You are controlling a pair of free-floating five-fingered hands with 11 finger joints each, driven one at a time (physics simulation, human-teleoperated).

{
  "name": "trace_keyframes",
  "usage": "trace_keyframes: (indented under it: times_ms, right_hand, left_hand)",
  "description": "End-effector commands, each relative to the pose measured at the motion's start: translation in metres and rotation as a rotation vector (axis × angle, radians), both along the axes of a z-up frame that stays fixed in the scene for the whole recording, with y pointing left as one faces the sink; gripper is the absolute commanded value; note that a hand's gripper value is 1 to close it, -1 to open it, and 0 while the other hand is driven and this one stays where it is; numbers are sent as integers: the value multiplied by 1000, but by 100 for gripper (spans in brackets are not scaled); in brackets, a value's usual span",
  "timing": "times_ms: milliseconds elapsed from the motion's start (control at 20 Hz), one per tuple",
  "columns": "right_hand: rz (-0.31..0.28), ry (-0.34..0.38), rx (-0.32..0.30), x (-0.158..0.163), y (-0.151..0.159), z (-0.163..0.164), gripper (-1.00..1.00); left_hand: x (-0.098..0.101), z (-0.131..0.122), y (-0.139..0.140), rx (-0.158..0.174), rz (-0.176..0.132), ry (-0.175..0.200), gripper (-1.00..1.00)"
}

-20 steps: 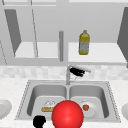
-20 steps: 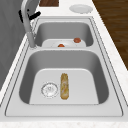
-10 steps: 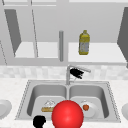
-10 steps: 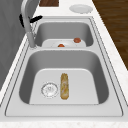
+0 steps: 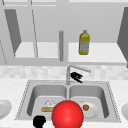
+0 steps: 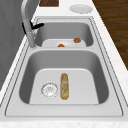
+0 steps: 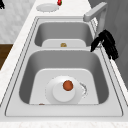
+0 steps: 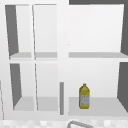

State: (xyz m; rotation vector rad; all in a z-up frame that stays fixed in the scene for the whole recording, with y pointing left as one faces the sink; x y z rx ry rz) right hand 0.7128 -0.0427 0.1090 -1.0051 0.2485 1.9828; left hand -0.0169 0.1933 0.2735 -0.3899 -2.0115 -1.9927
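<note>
At the double sink (image 5: 110,100), the right hand (image 5: 76,76), fingers curled, should stay square under the faucet (image 5: 78,68) spout at twelve o'clock.

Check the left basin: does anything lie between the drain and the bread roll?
Nothing: in the left side view the drain and bread roll lie side by side on bare basin floor.

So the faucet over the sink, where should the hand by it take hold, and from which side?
Probably the spout: a slim bar reaching out level from the upright post over the right basin, bare all round. The right hand hangs just under it, fingers curled, so coming from below and closing round the bar looks simplest. The post itself stands close to the back wall. The left hand is well out in front of the sink's front edge.
</note>
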Motion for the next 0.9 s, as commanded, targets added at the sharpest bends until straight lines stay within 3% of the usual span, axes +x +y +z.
trace_keyframes:
  times_ms: [0,250,350,550,650,850]
  right_hand:
    - [0,-11,100,-6,-12,-19,-100]
    - [20,-20,185,-5,-20,-10,-100]
    - [23,-28,77,-6,-13,4,-100]
    - [23,-28,79,-8,-12,5,-100]
    - [28,10,189,-9,-12,7,-100]
    - [52,49,236,-9,-14,8,-100]
  left_hand:
    - [0,0,0,0,0,0,0]
    - [0,0,0,0,0,0,0]
    - [0,0,0,0,0,0,0]
    - [0,0,0,0,0,0,0]
    - [0,0,0,0,0,0,0]
    - [0,0,0,0,0,0,0]
